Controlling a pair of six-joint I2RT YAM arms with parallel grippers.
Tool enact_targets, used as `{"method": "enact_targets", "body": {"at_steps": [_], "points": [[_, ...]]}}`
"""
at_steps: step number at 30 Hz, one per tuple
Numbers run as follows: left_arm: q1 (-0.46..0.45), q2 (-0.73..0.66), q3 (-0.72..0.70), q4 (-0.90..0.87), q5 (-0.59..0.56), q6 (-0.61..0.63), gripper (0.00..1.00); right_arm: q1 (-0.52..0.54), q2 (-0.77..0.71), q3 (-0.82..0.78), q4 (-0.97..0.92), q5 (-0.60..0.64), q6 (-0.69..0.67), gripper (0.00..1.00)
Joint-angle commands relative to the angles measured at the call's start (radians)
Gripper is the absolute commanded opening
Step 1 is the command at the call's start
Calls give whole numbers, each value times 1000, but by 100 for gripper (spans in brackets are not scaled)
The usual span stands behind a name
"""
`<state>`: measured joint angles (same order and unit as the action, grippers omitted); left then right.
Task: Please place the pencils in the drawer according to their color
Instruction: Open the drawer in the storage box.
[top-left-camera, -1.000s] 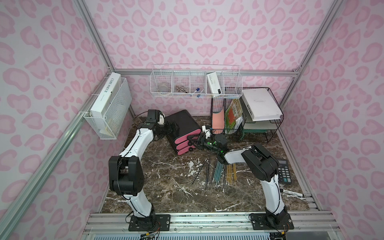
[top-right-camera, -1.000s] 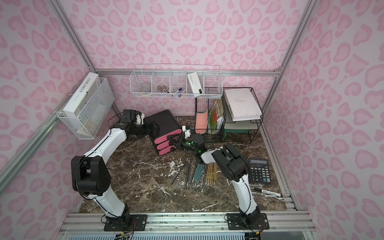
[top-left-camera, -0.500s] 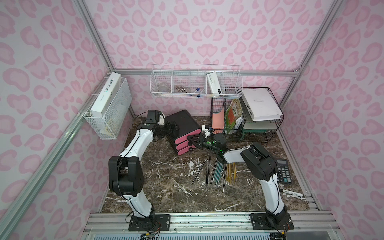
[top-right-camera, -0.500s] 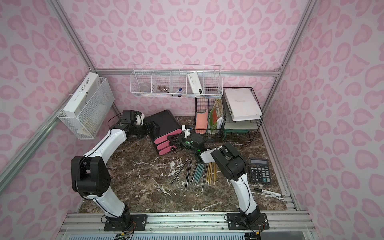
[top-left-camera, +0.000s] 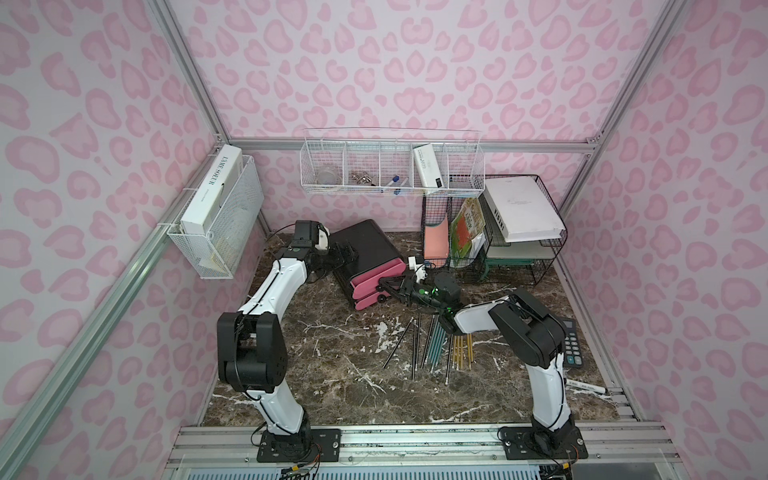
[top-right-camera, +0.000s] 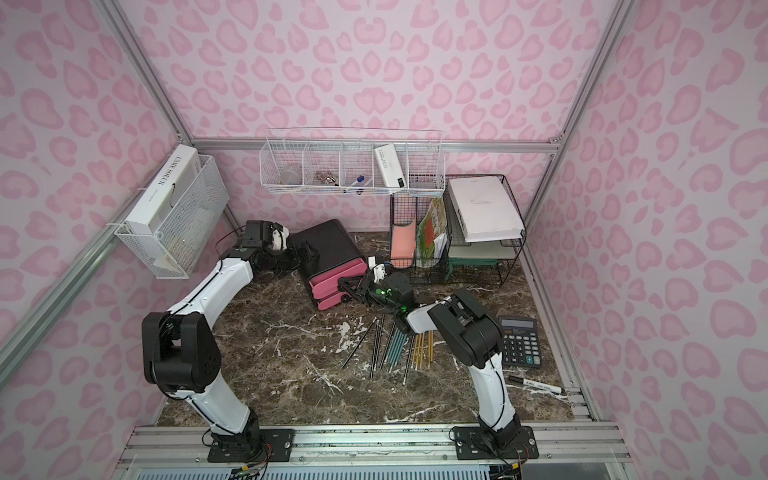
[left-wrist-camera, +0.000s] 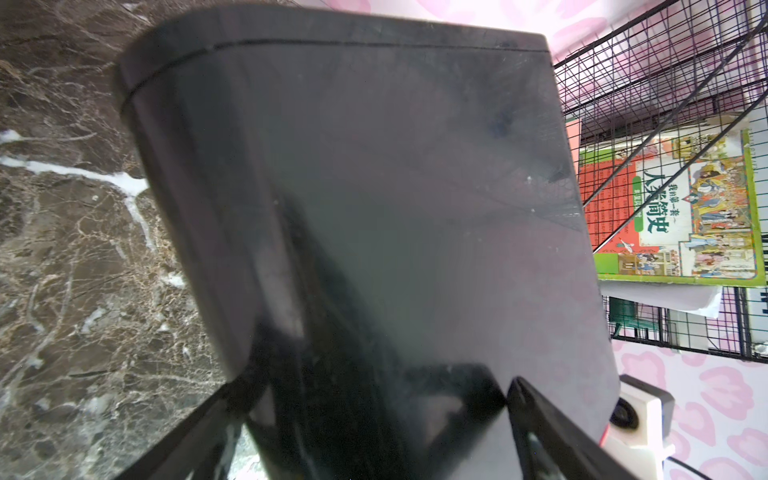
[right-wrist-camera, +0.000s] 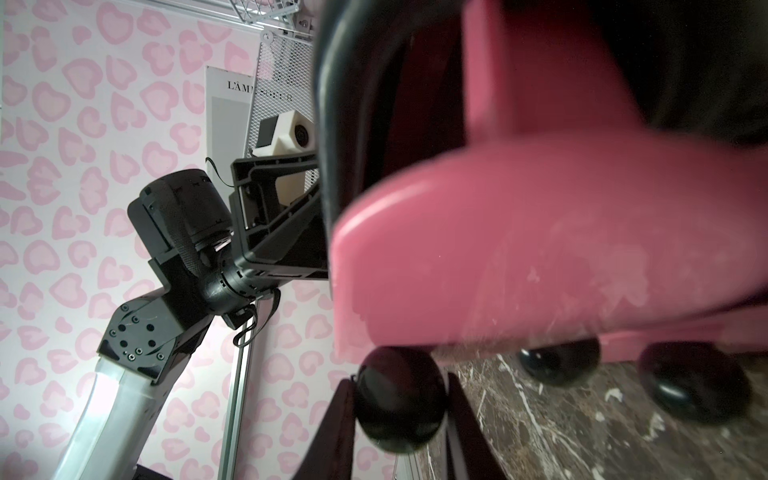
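The drawer cabinet (top-left-camera: 365, 245) stands at the back of the desk (top-left-camera: 332, 374), turned at an angle, just beside the black wire rack (top-left-camera: 519, 266). In both top views it is a rounded black shell with three pink drawer fronts stacked one above another. From the left wrist its black side (left-wrist-camera: 374, 187) is glossy, with fine scratches and a seam near one edge. From the right wrist the pink front (right-wrist-camera: 540, 257) is scuffed, and three round black knobs show.

The left tool (top-left-camera: 345, 254) sits at the cabinet's left side with its jaws spread wide. It has hold of nothing, and the shell is broader than the gap between them. The right tool (top-left-camera: 385, 287) has its jaws drawn in on one knob (right-wrist-camera: 399, 403), a finger against each side. We cannot tell for sure which drawer that knob belongs to.

The pencils (top-left-camera: 436, 345) lie on the desk in front of the cabinet, well apart from it, in a loose, roughly parallel row. The black ones are toward the left arm, the teal ones are in the middle, and the yellow ones are nearest the calculator (top-left-camera: 571, 345). Their far ends pass under the right forearm.
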<state>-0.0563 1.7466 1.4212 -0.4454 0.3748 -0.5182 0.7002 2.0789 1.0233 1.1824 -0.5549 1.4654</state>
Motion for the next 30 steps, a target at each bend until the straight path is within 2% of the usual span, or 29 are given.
{"method": "enact_targets", "body": {"at_steps": [1, 14, 16, 20, 23, 26, 30], "points": [[-4, 16, -13, -127, -43, 37, 95, 3, -34, -54, 85, -8, 4, 23], [-5, 23, -11, -115, -33, 24, 95, 6, -155, -261, 140, -19, 9, 28], [-6, 22, -11, -114, -31, 23, 95, 5, -165, -274, 139, -19, 7, 36], [-7, 22, -11, -113, -30, 21, 95, 3, -185, -289, 124, -18, -2, 65], [-7, 17, -6, -116, -27, 21, 95, -4, -204, -300, 105, -24, -12, 77], [-7, 11, 5, -124, -27, 24, 95, -13, -234, -321, 68, -34, -34, 83], [-6, 3, 28, -138, -25, 27, 95, -32, -295, -349, -58, -51, -103, 84]]}}
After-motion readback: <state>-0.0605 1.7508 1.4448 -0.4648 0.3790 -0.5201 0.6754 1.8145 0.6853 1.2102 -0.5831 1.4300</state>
